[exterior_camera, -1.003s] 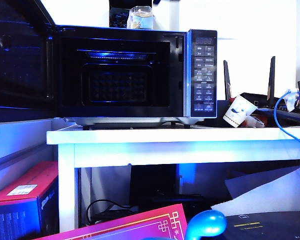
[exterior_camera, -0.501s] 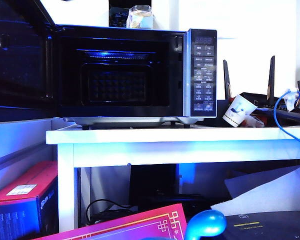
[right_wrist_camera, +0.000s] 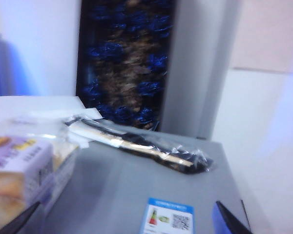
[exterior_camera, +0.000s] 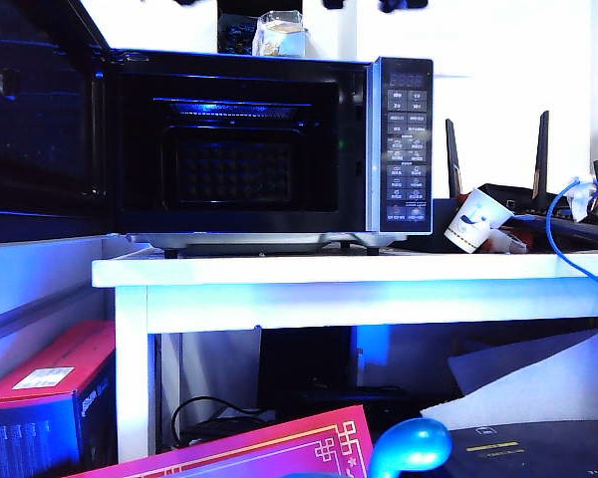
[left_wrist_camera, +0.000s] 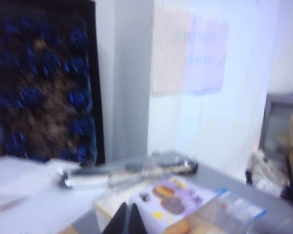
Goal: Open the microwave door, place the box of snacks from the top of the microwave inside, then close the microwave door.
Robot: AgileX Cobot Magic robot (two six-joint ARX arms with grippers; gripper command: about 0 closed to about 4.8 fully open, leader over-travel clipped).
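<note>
Exterior view: the microwave (exterior_camera: 269, 149) sits on a white table (exterior_camera: 359, 271), its cavity lit blue, and the microwave door (exterior_camera: 40, 119) is swung wide to the left. Up on its roof stands the box of snacks (exterior_camera: 279, 35), clear tub, pale contents, just in front of the dark box with blue pieces (exterior_camera: 237, 35). To the right of the keypad (exterior_camera: 407, 149), a white paper cup (exterior_camera: 475, 221) with blue print lies tilted; the keypad lettering is too small to read.

Over on the right wrist camera, the right gripper (right_wrist_camera: 127, 222) shows its two fingertips spread far apart at the corners, nothing between them, with the snack box (right_wrist_camera: 24, 170) just beside one finger. A blue-bordered sticker (right_wrist_camera: 168, 217) lies on the grey roof; its print is unreadable.

The left gripper (left_wrist_camera: 129, 219) hangs right at the box lid, and its fingertips are shut together. A plastic-wrapped black-and-gold object lies across the grey roof ahead, before the wall.
</note>
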